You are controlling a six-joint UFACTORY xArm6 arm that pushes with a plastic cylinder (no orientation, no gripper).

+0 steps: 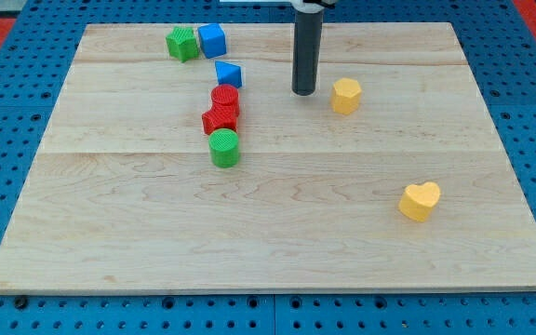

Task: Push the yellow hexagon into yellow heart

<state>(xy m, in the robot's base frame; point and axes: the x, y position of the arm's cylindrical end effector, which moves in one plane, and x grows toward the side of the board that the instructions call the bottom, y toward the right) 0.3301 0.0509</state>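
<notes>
The yellow hexagon (346, 95) lies on the wooden board in the upper middle-right of the view. The yellow heart (421, 200) lies lower and further right, well apart from the hexagon. My tip (304, 92) rests on the board just left of the yellow hexagon, with a small gap between them. The dark rod rises straight up out of the view's top.
A green block (183, 43) and a blue cube (212, 39) sit at the upper left. A small blue block (229, 74), a red cylinder (225, 97), a red block (219, 119) and a green cylinder (224, 148) form a column left of my tip. The board (268, 233) ends at a blue pegboard.
</notes>
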